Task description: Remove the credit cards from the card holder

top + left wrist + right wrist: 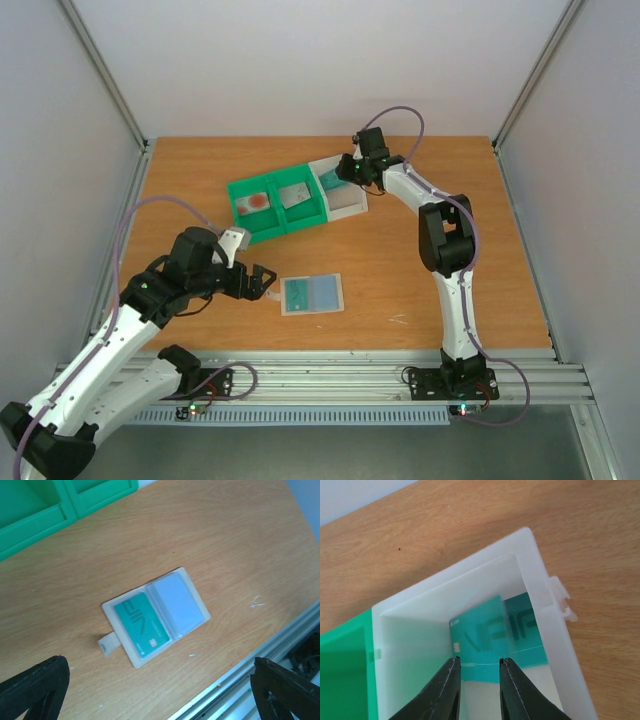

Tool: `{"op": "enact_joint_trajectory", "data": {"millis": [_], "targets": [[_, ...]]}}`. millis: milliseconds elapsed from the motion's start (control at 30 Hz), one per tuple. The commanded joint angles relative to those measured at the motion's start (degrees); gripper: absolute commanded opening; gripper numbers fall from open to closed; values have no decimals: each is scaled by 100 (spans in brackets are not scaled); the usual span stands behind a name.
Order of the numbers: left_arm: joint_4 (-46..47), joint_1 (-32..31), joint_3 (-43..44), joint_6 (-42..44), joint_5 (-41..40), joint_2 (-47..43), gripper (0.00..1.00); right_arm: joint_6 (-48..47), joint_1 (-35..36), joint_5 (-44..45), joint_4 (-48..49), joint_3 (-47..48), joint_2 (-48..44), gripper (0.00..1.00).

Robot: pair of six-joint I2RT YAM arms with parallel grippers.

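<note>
The card holder (pixel 311 294) lies open and flat on the table (pixel 479 192), near the middle and closer to the near edge than the far one. Its long side runs left to right, along the near edge. A teal card (pixel 140 625) sits in its left pocket and a pale blue card (pixel 177 605) in its right pocket, so I think two cards are left to take out. A small tab (pixel 108 645) sticks out of the left short edge.

That tab points at my left gripper (pixel 268 284), which hangs just beside the holder on its left with its jaws spread wide and nothing in them. This is the nearer arm, and I think it only has to go right and down.

My right gripper (pixel 477 662) is well apart, over the white tray (pixel 540 580) by the far edge, next to the green tray (pixel 275 205). Its jaws are a little way apart and grip nothing. Another teal card (pixel 485 635) leans inside that tray, just past the fingertips.
</note>
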Motion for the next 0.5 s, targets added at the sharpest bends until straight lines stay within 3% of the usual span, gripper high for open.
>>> {"op": "enact_joint_trajectory", "data": {"millis": [0, 233, 467], "targets": [[-243, 9, 144, -10, -719, -28, 99, -128, -11, 198, -460, 408, -75, 23], [-490, 9, 119, -428, -1673, -36, 99, -328, -11, 155, -952, 434, -411, 26], [-280, 9, -16, -706, -1225, 205, 99, 152, 6, -310, -1284, -330, -1264, 29]]}}
